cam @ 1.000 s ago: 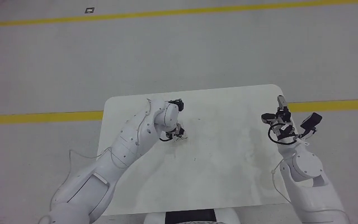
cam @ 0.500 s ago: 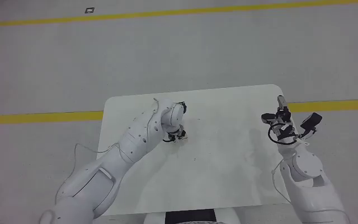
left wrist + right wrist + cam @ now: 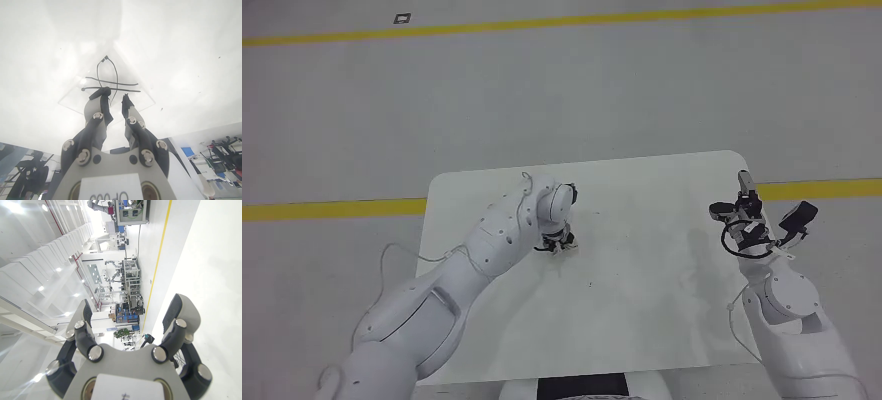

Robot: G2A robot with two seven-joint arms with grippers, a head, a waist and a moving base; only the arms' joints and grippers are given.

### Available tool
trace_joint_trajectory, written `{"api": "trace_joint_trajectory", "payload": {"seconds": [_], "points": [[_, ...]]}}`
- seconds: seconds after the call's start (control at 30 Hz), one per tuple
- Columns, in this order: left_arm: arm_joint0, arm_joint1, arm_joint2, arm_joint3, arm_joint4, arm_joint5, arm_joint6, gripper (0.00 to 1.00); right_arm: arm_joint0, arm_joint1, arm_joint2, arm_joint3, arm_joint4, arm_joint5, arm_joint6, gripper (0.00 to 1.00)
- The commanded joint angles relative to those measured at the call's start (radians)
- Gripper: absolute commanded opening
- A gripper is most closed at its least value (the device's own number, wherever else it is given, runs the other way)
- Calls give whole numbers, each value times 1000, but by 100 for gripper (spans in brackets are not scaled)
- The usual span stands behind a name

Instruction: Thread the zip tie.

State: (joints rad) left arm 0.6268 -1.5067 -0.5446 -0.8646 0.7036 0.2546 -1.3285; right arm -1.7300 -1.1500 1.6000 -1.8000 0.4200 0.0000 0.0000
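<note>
Four black zip ties lie on a clear square plate (image 3: 143, 98) on the white table (image 3: 662, 300). Two curved zip ties form a loop; two straight zip ties (image 3: 122, 83) cross over it. My left gripper (image 3: 113, 95) hangs just above them, partly open, with one fingertip (image 3: 101, 92) touching the nearer straight tie (image 3: 130, 91). In the top view the left gripper (image 3: 558, 240) is at the table's left-middle. My right gripper (image 3: 747, 207) is held up near the table's right edge, open with nothing in it (image 3: 130, 309).
The table's far edge runs close behind the left gripper, and the right edge lies under the right arm. Yellow floor lines (image 3: 332, 209) pass beyond the table. Bare tabletop spreads between the two arms.
The left arm's elbow and forearm have swung slightly right while its gripper stays over the same spot. The right arm has not moved.
</note>
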Motion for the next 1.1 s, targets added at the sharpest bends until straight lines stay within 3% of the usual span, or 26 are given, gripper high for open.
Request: {"api": "trace_joint_trajectory", "payload": {"seconds": [0.0, 0.67, 0.8, 0.83, 1.07], "points": [[-6, -6, 6, 18, -8, -6, 10, 17, 0, 0, 0, 0, 0, 0, 0, 100], [-55, -69, 69, 167, -62, -54, 70, 12, 0, 0, 0, 0, 0, 0, 0, 100], [-66, -82, 80, 195, -72, -60, 77, 7, 0, 0, 0, 0, 0, 0, 0, 100], [-69, -85, 82, 202, -74, -61, 78, 0, 0, 0, 0, 0, 0, 0, 0, 100], [-87, -104, 98, 244, -83, -66, 83, 0, 0, 0, 0, 0, 0, 0, 0, 100]]}}
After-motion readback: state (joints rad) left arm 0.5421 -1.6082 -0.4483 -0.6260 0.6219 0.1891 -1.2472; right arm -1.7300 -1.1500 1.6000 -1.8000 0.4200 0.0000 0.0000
